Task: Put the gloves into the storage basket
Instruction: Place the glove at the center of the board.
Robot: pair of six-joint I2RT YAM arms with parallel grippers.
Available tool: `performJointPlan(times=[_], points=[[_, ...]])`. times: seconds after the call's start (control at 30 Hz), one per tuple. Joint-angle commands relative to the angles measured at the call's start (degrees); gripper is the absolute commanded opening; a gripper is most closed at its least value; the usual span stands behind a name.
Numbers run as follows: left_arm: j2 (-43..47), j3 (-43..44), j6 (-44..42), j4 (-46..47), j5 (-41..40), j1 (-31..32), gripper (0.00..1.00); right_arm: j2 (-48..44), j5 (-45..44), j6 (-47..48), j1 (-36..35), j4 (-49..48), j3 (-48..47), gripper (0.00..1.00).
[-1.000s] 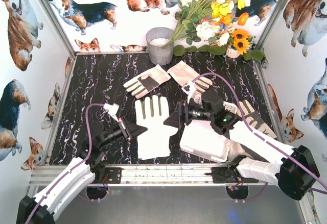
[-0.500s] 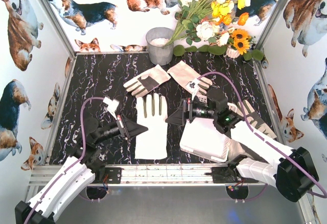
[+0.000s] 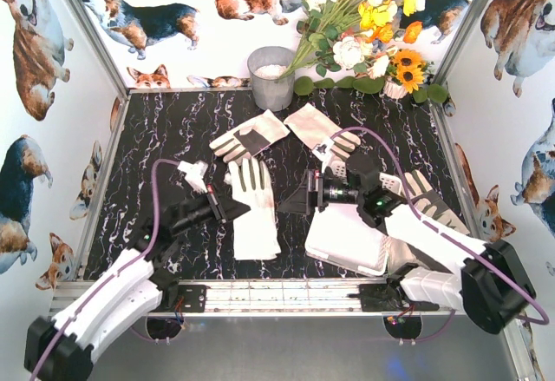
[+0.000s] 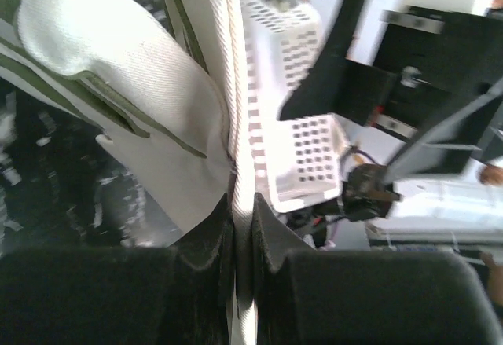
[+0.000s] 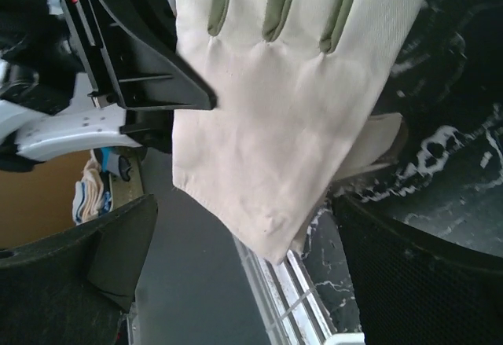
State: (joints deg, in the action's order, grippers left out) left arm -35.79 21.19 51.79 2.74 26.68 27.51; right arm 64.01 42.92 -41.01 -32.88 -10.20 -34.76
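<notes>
A plain white glove hangs lifted in the middle of the table, folded narrow. My left gripper is shut on its left edge; in the left wrist view the fabric runs pinched between the jaws of that gripper. My right gripper stands open just right of the glove, holding nothing. In the right wrist view the glove hangs ahead of that gripper. The white perforated storage basket lies under the right arm and shows again as the basket. Two gloves lie behind.
Another glove lies partly under the right arm by the right wall. A grey metal bucket and a bunch of flowers stand at the back. Printed walls close in the table on three sides.
The right gripper has opened wide and let go of the glove's right edge. The left gripper has moved up and right with the glove, which now hangs folded and narrower.
</notes>
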Motion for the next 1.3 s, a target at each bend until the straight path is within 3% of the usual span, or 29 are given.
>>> performJointPlan(times=[0.0,0.2,0.43,0.6,0.93,1.1,1.27], points=[[-7.2,-0.5,-1.5,-4.0,-7.9,-0.1,0.0,3.8,-6.3,-0.5,-0.6,6.2,-2.2,0.96],[-17.6,1.0,-5.6,-13.7,-16.3,-0.3,0.0,8.9,-14.5,-1.9,-5.3,14.1,-6.6,0.85],[-17.3,0.5,-5.7,-17.4,-20.5,-0.4,0.03,19.7,-18.9,-5.9,-11.8,16.6,-11.9,0.73],[-14.8,-3.4,-3.1,-14.8,-19.3,-0.6,0.12,25.6,-19.6,-6.2,-14.7,17.5,-14.9,0.7],[-11.8,-8.0,0.9,-10.2,-18.0,-0.8,0.16,29.0,-22.5,-7.3,-17.1,20.7,-14.9,0.65],[-11.9,-8.3,1.2,-10.1,-17.6,-0.8,0.24,30.6,-20.8,-9.0,-17.6,18.1,-13.7,0.65],[-12.0,-8.7,1.5,-10.3,-18.6,-0.8,0.31,32.9,-19.2,-10.4,-18.2,15.0,-13.8,0.56]])
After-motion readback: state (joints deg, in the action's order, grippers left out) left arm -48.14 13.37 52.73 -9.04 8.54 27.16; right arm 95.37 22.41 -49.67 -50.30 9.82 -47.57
